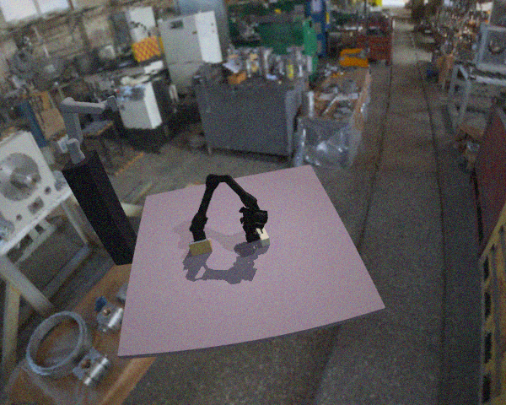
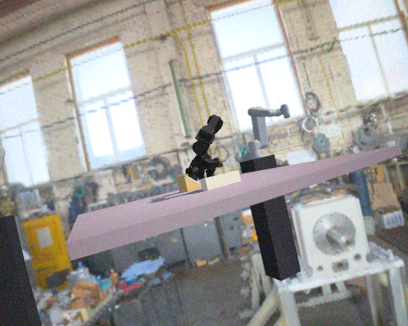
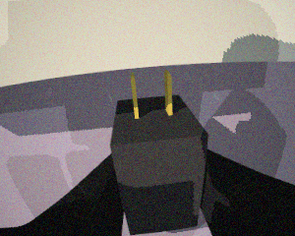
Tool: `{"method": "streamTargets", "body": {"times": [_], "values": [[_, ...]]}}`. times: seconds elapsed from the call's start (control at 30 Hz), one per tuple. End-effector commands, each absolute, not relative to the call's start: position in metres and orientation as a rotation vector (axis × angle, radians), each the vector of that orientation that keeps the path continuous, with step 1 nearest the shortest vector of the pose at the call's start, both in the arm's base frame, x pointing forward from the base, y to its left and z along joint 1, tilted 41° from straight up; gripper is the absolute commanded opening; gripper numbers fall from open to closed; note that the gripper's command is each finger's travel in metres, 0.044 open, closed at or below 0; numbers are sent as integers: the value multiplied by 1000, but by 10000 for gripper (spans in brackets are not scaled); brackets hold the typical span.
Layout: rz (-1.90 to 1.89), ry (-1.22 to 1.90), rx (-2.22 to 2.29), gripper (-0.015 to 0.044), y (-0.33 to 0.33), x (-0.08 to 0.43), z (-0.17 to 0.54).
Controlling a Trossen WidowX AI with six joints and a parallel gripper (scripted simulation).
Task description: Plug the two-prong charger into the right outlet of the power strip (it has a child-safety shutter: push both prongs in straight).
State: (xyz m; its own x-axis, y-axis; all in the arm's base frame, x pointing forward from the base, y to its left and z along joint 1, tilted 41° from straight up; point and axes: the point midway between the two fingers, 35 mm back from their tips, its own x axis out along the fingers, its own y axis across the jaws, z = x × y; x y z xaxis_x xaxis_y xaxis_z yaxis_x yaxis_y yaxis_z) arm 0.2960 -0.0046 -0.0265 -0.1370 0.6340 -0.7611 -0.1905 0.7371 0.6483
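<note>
Taking the power strip [image 1: 263,238] [image 2: 221,180] [image 3: 138,36] as my landmark, I hold my black arm [image 1: 220,178] [image 2: 205,134] in a high arch: it climbs from its foot, bends at the top and slopes down to my gripper [image 1: 253,237] [image 2: 205,174] [image 3: 153,153], low and just beside the strip. My jaws are closed on the charger [image 3: 158,162], one finger on either side of its dark body. The charger is near the strip, its prongs pointing towards the strip's pale surface, and their full length shows outside it, so I am not plugged in. The strip's outlets I cannot make out from here.

Counting up, I have one charger, two brass-coloured prongs [image 3: 168,93] standing side by side, and one cream strip resting on one pink tabletop [image 1: 266,300] [image 2: 239,193]. There is one tan block [image 1: 201,247] [image 2: 186,184], apart from the strip and close to my arm's foot in the top view. Well apart from the strip, beyond the tabletop, I count one grey arm [image 1: 73,124] [image 2: 259,130] on a black pedestal [image 1: 98,207] [image 2: 275,231] in the top view, with a second pedestal partly showing in the exterior view.
</note>
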Motion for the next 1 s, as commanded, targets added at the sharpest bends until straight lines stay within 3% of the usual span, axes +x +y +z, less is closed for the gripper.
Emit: {"method": "streamTargets", "body": {"times": [0.0,0.97], "values": [[738,1553,376,0,-5,298,-26],[738,1553,375,0,-4,301,-25]]}}
